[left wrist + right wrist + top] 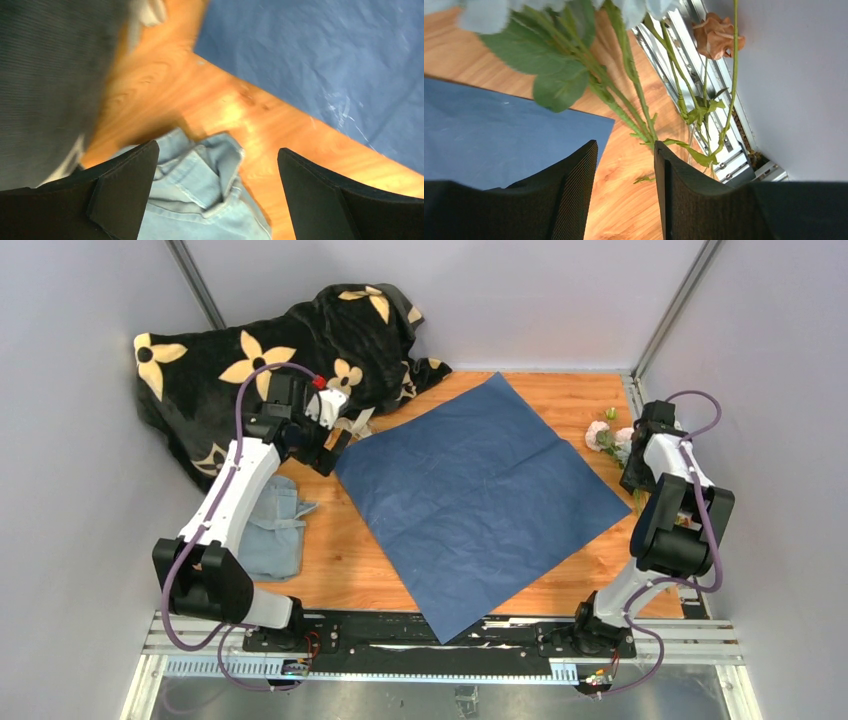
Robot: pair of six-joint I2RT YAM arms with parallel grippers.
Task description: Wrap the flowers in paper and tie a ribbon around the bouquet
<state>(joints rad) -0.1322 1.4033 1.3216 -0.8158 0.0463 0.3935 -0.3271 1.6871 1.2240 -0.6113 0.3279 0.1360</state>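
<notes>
The wooden table [340, 560], orange with a smooth grain, fills the floor of the grey-walled cell. A plush black blanket [210, 390] printed with cream four-petalled flowers lies heaped in the far left corner. The paper [480, 500], a thin square-cornered sheet, lies flat and faintly creased in the middle of the table with its dark blue side up, turned like a diamond with its near corner over the rail. A crumpled pale-blue denim cloth [272, 535] sits left of it, beside the left arm. The flowers [610, 438] lie at the right edge by the rail, with pale blooms, one rust-brown bloom [716, 35] and thin green leafy stems [629, 75]. The left gripper [216, 150] hangs spread wide above the cloth, empty. The right gripper [625, 146] has its ribbed black jaws apart, bare wood showing between them, with the stem ends just at their tips and not pinched.
</notes>
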